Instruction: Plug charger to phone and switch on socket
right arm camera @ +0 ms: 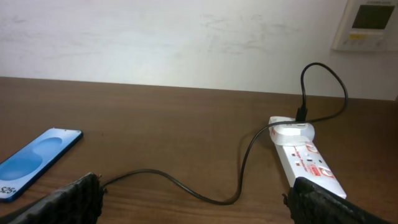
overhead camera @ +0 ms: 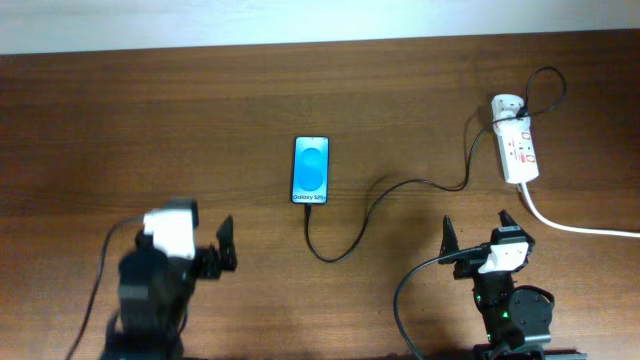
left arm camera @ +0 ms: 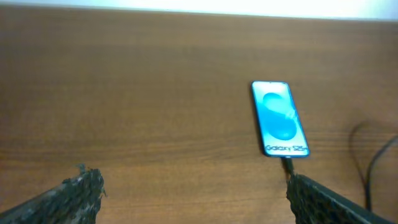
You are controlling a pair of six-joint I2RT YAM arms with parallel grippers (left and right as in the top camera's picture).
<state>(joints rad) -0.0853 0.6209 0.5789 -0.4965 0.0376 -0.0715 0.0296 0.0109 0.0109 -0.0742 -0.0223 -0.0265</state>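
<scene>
Near the middle of the wooden tabletop (overhead camera: 150, 120), a little toward its far edge, the phone (overhead camera: 311, 171) lies flat and face up. Its blue screen is lit, and the "Galaxy" end points to the near edge. The charger (overhead camera: 380, 195) meets the middle of that near short edge with its small black tip. The pictures do not show whether the tip is fully seated.

From there the thin black cable dips toward the near edge in a loop. It then runs toward the far right corner and curls over in a second loop above the white adapter (overhead camera: 507, 104). The adapter sits in the far end of the socket (overhead camera: 519, 150). This white strip lies close to the right edge near the far right corner, its length running far to near. Red markings show on its top face, but the switch position cannot be read. Its thick white cord (overhead camera: 570, 225) leaves the near end and bends off toward the right edge.

The right gripper (overhead camera: 477, 228) hovers by the near edge, right of the cable's first loop and well apart from the socket. Its fingers are spread wide and hold nothing. The left gripper (left arm camera: 194, 182) hovers near the near left part of the table, well apart from the phone. Its jaws are also spread wide and empty. Beyond the far edge is a pale wall with a white wall panel (right arm camera: 367, 25).
</scene>
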